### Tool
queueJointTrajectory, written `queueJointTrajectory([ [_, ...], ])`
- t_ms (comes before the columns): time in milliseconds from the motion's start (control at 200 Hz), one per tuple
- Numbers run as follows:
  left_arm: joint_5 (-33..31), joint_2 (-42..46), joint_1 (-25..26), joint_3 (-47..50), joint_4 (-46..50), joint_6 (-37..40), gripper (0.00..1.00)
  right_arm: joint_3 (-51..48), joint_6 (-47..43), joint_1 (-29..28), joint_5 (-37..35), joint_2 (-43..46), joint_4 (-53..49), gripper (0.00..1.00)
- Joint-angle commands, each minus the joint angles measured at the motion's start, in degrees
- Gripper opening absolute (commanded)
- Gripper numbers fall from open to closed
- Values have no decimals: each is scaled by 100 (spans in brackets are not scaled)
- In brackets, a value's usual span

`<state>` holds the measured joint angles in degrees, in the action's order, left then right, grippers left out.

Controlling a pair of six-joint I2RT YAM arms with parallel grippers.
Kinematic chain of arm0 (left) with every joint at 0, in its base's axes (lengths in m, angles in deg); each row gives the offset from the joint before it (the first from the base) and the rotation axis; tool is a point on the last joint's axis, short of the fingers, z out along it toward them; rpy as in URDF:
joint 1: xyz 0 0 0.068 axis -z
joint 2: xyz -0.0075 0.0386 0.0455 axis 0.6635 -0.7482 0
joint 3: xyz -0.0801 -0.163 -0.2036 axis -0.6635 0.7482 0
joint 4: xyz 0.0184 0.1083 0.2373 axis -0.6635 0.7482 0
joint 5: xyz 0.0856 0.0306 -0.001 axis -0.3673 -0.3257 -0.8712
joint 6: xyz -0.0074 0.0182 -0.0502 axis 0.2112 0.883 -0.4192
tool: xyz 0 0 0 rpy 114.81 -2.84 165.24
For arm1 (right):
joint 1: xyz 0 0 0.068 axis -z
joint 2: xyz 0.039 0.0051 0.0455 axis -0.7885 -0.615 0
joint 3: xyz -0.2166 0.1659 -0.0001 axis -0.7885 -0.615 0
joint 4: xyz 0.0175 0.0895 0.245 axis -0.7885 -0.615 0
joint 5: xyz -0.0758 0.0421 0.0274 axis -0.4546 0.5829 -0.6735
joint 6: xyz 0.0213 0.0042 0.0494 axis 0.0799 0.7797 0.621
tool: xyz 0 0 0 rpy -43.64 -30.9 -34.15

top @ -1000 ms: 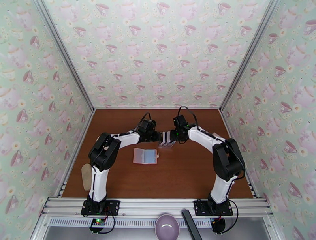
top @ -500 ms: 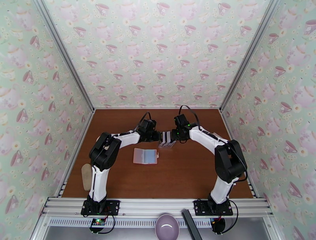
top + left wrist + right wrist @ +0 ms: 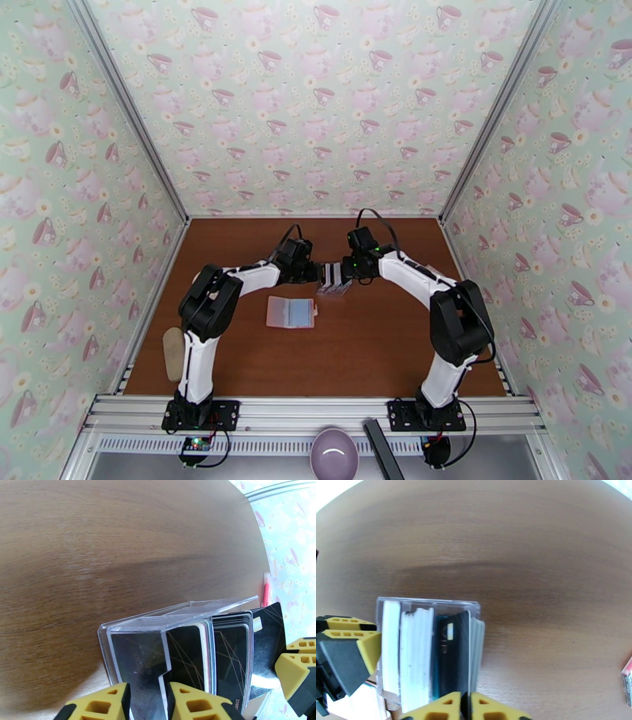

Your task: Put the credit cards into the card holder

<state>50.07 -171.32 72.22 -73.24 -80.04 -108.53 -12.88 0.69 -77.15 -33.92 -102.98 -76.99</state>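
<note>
Little has changed in the last second (only the right arm's elbow has drifted a touch), so no card is free yet. The right gripper (image 3: pixel 466 707) is pinched narrow on a black card (image 3: pixel 460 653) among the credit cards (image 3: pixel 229 649) standing in the clear rack (image 3: pixel 118 638), whose end the left gripper (image 3: pixel 148 703) clamps. The card holder (image 3: pixel 291 312) lies open, near the rack, toward the arms' bases.
</note>
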Motion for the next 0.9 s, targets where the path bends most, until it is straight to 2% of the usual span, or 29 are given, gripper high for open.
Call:
queueJointTrajectory([
  [0,-141,-243,-81,-116,233,-42,31,60,-10,40,89,123,-157,8],
  [115,-104,-237,-94,-133,237,-38,31,20,55,39,481,183,-35,4],
  [270,-65,-117,-99,-103,232,-77,31,-41,199,32,878,370,78,4],
  [591,-72,296,-112,-98,333,-121,35,-221,455,34,879,1011,141,4],
  [896,-68,1151,-224,201,402,-97,41,-832,1124,-56,1376,1723,737,4],
])
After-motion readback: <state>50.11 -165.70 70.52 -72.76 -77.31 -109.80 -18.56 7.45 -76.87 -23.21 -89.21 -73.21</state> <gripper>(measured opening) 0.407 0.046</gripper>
